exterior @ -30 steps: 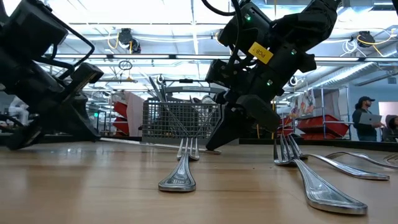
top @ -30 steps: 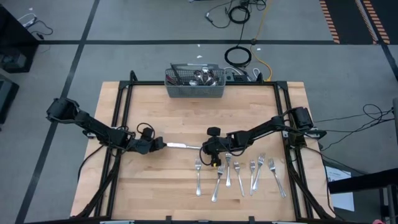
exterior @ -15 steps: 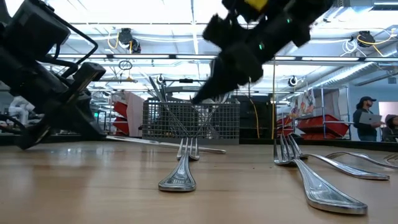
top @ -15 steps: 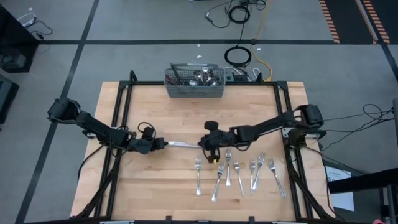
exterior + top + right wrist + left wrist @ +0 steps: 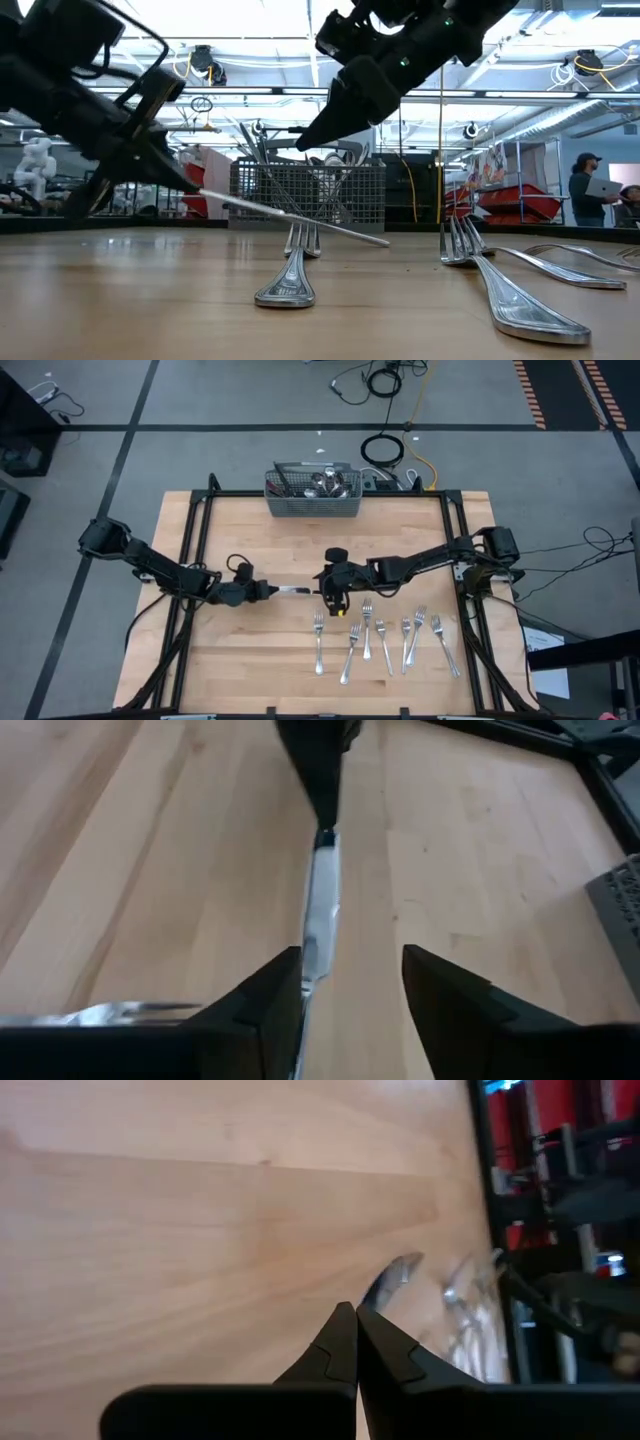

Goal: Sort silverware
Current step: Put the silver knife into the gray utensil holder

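A slim silver piece of silverware (image 5: 292, 591) lies between my two grippers at mid-table. My left gripper (image 5: 266, 591) is shut on its left end. My right gripper (image 5: 330, 600) hangs open above the piece's right end (image 5: 378, 239), touching nothing; its wrist view shows the piece (image 5: 320, 920) running between its spread fingers. Several forks (image 5: 385, 640) lie in a row on the near right of the table. The wire-mesh basket (image 5: 313, 492) at the far edge holds more silverware. My left gripper pinches the piece's left end (image 5: 212, 198) between the tips of its two fingers (image 5: 185, 180). The fingers come from the table's left, slanting down, along the piece. The piece slopes down from the hold, its right end at the tabletop.
The left half of the wooden table (image 5: 230, 660) is bare in front of my left arm. Black frame rails (image 5: 195, 550) run along both sides. Cables lie on the floor behind the basket. A person (image 5: 588, 190) stands far off in the room.
My right gripper has let go of the piece, risen off the table and drifted a little toward the left. My left gripper has lifted the piece's left end, so the piece now slopes with its right end down.
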`<control>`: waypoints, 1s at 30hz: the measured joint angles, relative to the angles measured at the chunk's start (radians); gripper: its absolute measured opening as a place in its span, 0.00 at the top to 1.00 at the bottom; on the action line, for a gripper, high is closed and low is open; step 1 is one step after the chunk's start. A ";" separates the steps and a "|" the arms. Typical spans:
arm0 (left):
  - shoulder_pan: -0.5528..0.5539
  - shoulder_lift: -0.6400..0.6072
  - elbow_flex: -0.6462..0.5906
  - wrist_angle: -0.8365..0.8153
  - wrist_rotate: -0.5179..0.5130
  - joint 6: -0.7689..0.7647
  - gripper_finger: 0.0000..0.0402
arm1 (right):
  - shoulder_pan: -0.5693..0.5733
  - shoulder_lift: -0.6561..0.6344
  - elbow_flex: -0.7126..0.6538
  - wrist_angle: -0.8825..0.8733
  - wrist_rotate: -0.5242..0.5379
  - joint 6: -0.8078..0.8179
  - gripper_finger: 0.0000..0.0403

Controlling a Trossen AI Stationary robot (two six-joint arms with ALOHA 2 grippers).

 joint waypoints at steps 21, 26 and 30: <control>0.000 -0.003 0.087 0.008 -0.066 0.057 1.00 | -0.002 0.160 0.175 -0.135 0.035 0.011 0.51; -0.001 -0.003 0.087 0.027 -0.085 0.057 1.00 | -0.006 0.197 0.230 -0.177 0.031 0.015 0.51; -0.001 -0.004 0.087 0.041 -0.102 0.058 1.00 | -0.002 0.224 0.232 -0.184 0.030 0.064 0.51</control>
